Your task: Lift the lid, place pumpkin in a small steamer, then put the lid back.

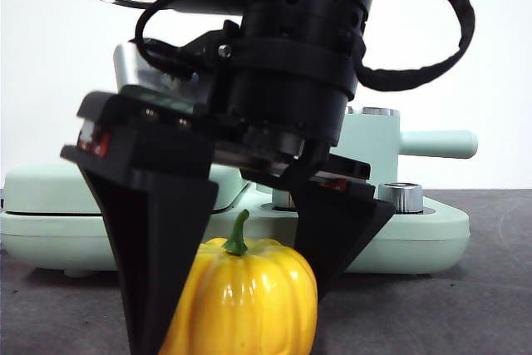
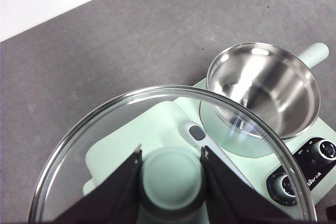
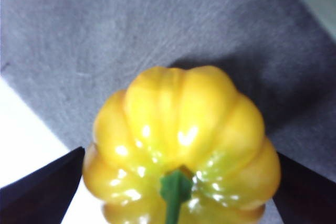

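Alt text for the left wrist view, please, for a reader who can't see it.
The left hand grips the mint-green knob of the lid, holding it above the dark table. Beyond the glass rim, the small steamer stands open, its steel bowl empty.

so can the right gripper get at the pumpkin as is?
Likely yes: the right gripper has its jaws open astride the pumpkin, nothing between. The left gripper holds the lid aloft.

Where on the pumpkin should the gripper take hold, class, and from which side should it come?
Across the ribbed body of the pumpkin, coming down from above. It sits upright on the table, its stem too thin to pinch, and its rounded flanks are bare. The right gripper already straddles it, one jaw on each side, open.
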`<act>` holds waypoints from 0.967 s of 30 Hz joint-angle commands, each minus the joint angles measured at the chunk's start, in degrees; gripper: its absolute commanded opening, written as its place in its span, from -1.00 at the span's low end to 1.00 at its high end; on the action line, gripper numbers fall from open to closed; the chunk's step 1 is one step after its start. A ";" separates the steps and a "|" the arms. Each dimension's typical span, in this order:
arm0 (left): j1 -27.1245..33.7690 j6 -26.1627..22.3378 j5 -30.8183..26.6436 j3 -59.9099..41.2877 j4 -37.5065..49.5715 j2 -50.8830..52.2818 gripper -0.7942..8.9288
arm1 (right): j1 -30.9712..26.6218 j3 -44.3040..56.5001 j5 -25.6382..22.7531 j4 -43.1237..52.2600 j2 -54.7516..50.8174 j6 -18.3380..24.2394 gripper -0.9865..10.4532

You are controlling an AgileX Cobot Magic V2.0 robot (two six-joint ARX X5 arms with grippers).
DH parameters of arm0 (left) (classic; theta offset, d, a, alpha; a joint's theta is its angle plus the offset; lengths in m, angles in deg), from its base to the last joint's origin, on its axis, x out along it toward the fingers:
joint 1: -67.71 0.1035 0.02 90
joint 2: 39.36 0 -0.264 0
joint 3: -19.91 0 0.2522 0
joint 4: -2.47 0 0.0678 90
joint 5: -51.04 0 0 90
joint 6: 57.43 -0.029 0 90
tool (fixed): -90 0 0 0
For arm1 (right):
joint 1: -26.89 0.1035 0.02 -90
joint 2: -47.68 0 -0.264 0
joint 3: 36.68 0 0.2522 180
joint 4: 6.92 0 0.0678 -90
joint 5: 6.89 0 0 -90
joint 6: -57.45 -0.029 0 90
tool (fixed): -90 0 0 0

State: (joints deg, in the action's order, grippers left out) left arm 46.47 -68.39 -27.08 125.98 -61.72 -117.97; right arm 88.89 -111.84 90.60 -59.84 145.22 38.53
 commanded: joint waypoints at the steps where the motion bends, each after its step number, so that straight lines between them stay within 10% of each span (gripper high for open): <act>1: -0.13 -0.11 0.11 1.70 1.57 0.37 -0.73 | 0.98 -0.98 -0.26 0.57 1.07 0.09 -0.10; 14: 0.74 -0.15 0.11 1.70 1.60 0.37 -0.73 | -1.90 -11.28 -0.28 -12.94 0.92 3.69 -0.26; 29: 2.27 -0.13 0.11 1.70 2.60 -0.04 -0.73 | -22.69 -40.79 -2.84 -27.10 3.45 13.94 -0.25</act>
State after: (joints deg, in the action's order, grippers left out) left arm 48.97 -68.39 -27.15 125.98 -60.78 -117.97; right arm 66.23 -151.27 88.11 -86.74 146.75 50.22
